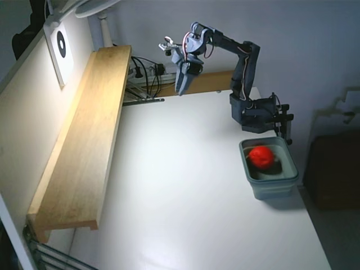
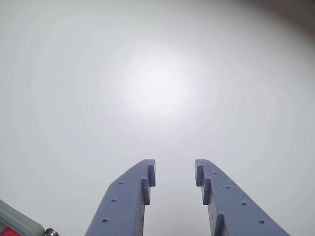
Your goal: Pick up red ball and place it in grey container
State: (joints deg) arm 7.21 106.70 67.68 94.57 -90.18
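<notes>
The red ball (image 1: 261,156) lies inside the grey container (image 1: 269,185), which stands at the table's right side in the fixed view. My gripper (image 1: 179,90) hangs far from it, above the back of the table, pointing down. In the wrist view the gripper (image 2: 175,168) is open, its two blue fingers (image 2: 132,196) apart with only bare white tabletop between them. A corner of the grey container (image 2: 17,222) with a sliver of red shows at the bottom left of that view.
A long wooden shelf (image 1: 84,140) runs along the left side of the white table (image 1: 180,197). Cables and a power strip (image 1: 147,76) sit at the back, behind the gripper. The arm's base (image 1: 259,115) is clamped just behind the container.
</notes>
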